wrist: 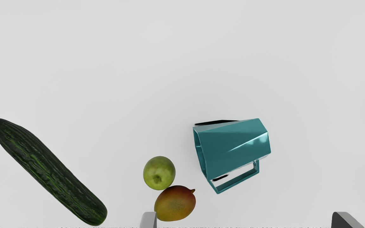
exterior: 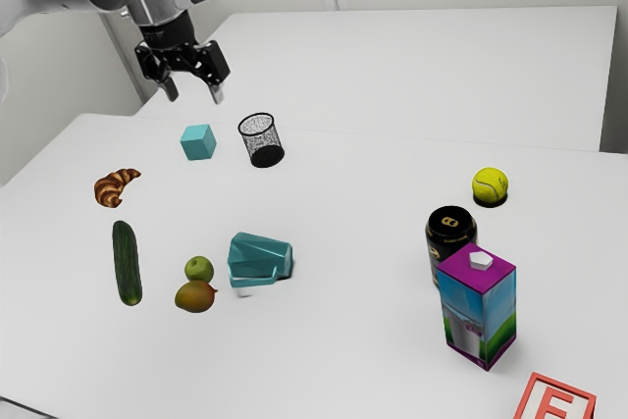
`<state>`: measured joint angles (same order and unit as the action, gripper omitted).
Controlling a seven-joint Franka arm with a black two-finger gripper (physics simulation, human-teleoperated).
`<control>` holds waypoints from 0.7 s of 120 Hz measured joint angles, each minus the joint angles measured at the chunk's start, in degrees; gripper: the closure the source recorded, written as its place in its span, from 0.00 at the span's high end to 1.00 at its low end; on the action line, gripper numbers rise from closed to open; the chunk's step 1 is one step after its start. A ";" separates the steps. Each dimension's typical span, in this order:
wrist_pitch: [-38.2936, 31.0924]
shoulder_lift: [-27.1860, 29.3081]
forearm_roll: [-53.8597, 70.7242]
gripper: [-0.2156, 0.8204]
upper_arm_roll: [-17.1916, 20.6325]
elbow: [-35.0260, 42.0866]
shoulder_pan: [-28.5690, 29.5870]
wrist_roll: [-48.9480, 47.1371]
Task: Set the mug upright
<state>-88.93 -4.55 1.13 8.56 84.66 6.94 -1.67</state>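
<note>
A teal mug (exterior: pixel 260 254) is being pictured on its side, left of centre in the exterior view, its mouth being turned toward the frame's left and its handle (exterior: pixel 257 283) toward the lower edge. At upper left, a black two-finger gripper (exterior: pixel 194 95) is being held above the white table (exterior: pixel 343 340), well apart from the mug, its fingers being spread wide in a released state. In the wrist view, the mug is being framed ahead of the gap between the fingers.

Just beside the mug's mouth, a green apple (exterior: pixel 199 269) and a mango (exterior: pixel 195 296) are being shown close together, while a cucumber (exterior: pixel 127 262) is being displayed farther left, below a croissant (exterior: pixel 116 186). Toward upper left, a teal cube (exterior: pixel 198 142) is being seen near a black mesh cup (exterior: pixel 261 141). At right, a black can (exterior: pixel 450 228) is being partly hidden by a colourful carton (exterior: pixel 478 306), with a tennis ball (exterior: pixel 490 185) being captured above them and a red letter tile (exterior: pixel 555 401) being cropped at lower right.
</note>
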 joint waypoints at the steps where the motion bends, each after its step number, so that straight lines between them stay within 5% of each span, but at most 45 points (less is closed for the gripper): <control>1: 0.03 -0.01 -0.01 0.79 0.02 0.00 -0.03 -0.01; 27: 1.13 0.98 -0.58 0.79 0.12 0.97 -0.13 -0.22; 84: -2.25 3.36 -16.88 0.79 -0.38 18.23 6.59 0.49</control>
<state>-91.18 -1.19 -15.75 8.18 102.89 13.53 -1.18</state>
